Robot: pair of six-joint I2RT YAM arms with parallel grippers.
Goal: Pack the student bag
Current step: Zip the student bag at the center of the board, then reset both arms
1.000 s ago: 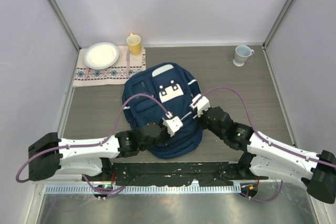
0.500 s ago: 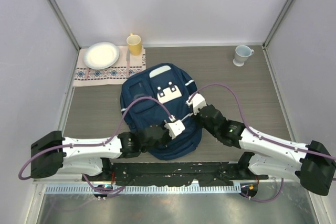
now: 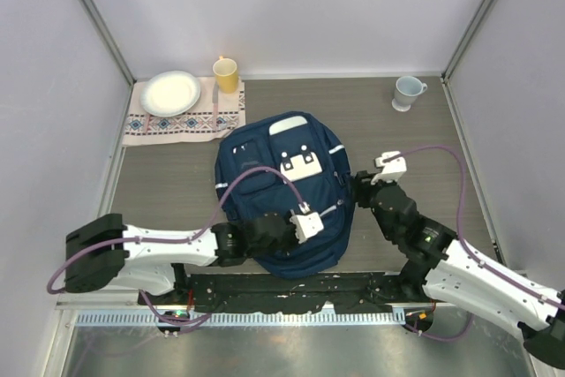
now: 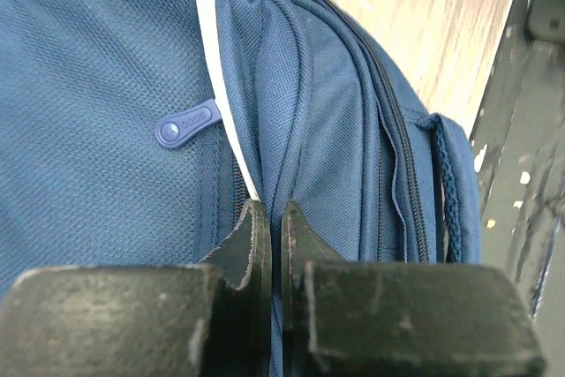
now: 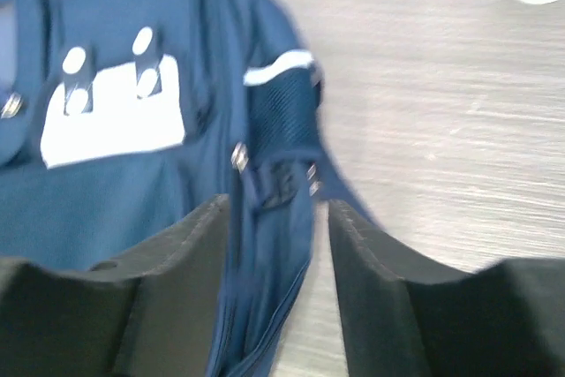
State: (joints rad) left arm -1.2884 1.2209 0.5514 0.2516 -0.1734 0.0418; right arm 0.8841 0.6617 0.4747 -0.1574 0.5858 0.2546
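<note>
Pale lilac walls (image 3: 291,6), grey wood-grain table (image 3: 424,143)

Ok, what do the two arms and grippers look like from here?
The left arm and right arm: white shells, black joints, a purple cable looping to each wrist, where a white block sits. The left gripper and right gripper: thick black fingers, the left's scuffed.

Student bag (image 4: 97,59) of matt woven cloth on wood-grain table (image 3: 177,183).

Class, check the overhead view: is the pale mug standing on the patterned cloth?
No, the pale mug stands on bare tabletop at the far right, apart from the cloth under the plate.
</note>
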